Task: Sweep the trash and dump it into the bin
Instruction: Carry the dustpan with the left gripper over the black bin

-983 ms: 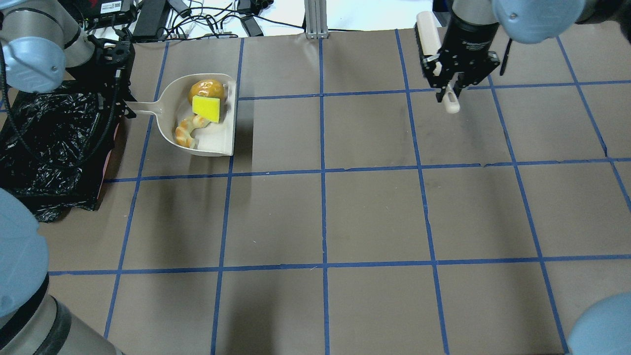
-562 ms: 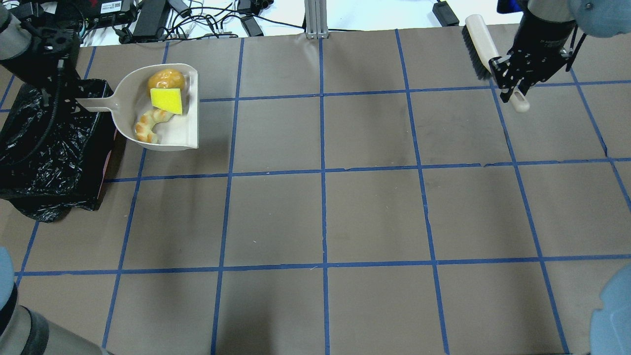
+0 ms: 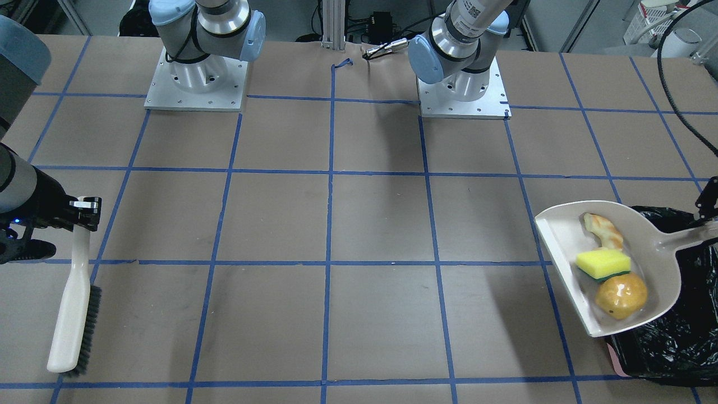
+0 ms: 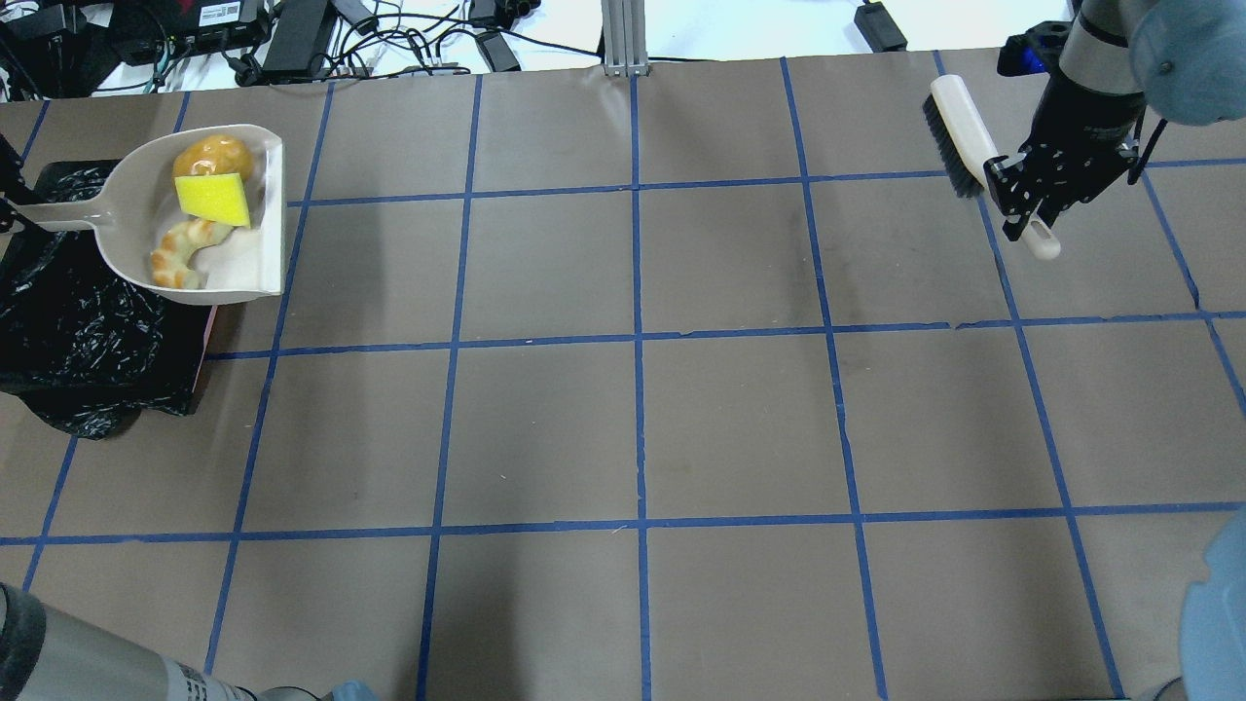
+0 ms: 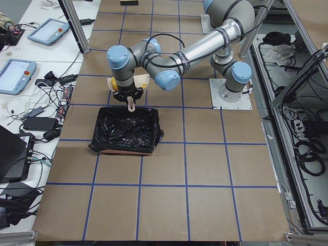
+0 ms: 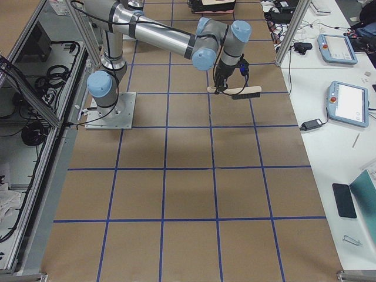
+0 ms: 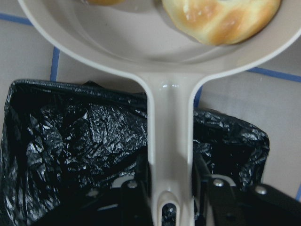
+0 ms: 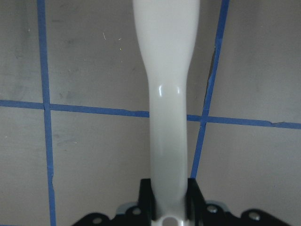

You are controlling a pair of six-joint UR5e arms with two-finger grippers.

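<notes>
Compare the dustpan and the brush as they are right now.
The dustpan carries the potato lump, sponge and curved bread roll; the brush carries nothing. The dustpan hangs at the bin's edge; the brush is at the table's opposite end. The left tool grips the dustpan, the right tool the brush. Both are pale plastic, held by their handles.

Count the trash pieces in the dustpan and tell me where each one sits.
3, all in the dustpan: the potato-like lump at the far end, the yellow sponge wedge in the middle, the curved bread roll nearest the robot. None seems hidden.
</notes>
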